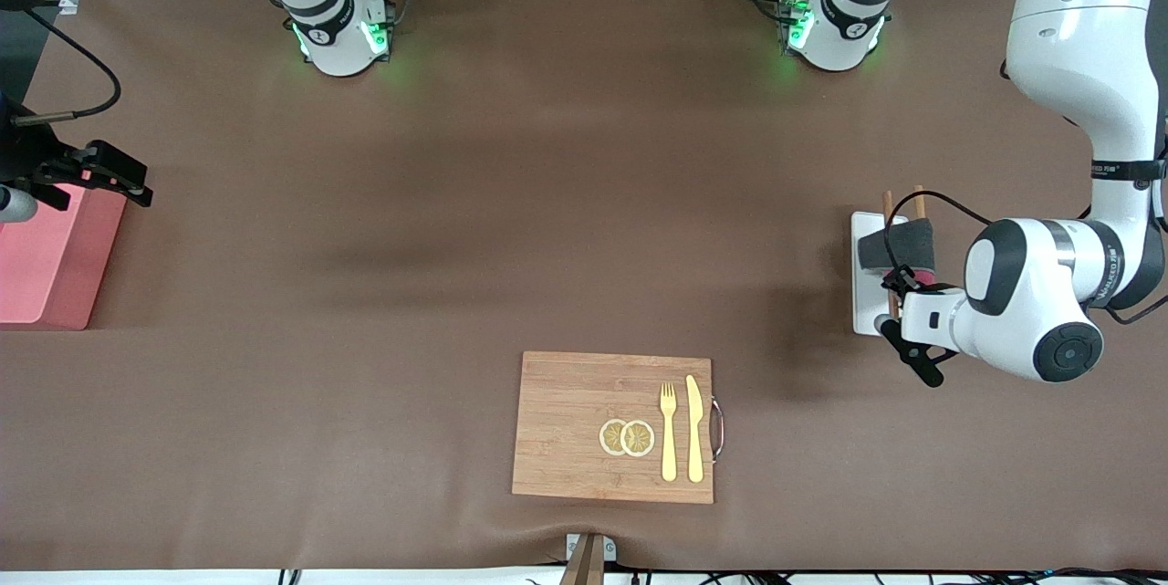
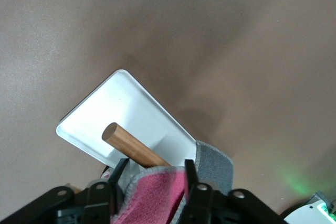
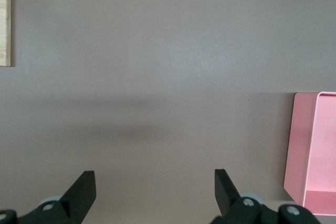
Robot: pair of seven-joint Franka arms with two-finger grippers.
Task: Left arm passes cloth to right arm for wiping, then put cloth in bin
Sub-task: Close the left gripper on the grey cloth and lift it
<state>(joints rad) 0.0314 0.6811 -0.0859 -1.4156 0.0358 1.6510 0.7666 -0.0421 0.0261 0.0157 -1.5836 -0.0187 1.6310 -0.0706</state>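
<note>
Front view: brown table [image 1: 547,202] filling the frame, robot bases along the top edge.

At right of frame, left arm [image 1: 1077,65] bent down to a white tray [image 1: 867,311] at middle right. Left gripper [image 1: 899,279] low over the tray, fingers [image 2: 191,179] closing in on either side of the cloth [image 1: 899,245], not yet clearly clamped. Cloth draped over wooden sticks above the tray, dark grey side up in the front view, crimson-pink side showing between the fingers in the left wrist view. Wooden sticks [image 1: 887,202] poking out from under the cloth toward the top of frame; one round wooden end [image 2: 128,142] sticking out above the tray in the wrist view.

At far left of frame, right arm waiting, right gripper [image 1: 96,172] hanging over the upper edge of the salmon-pink bin [image 1: 46,266], jaws wide apart with nothing between them. Bin's wall at lower right of the right wrist view.

Lower centre of frame: wooden cutting board [image 1: 566,421] carrying two lemon slices [image 1: 627,437], a yellow fork [image 1: 668,430] and a yellow knife [image 1: 694,428], side by side.
</note>
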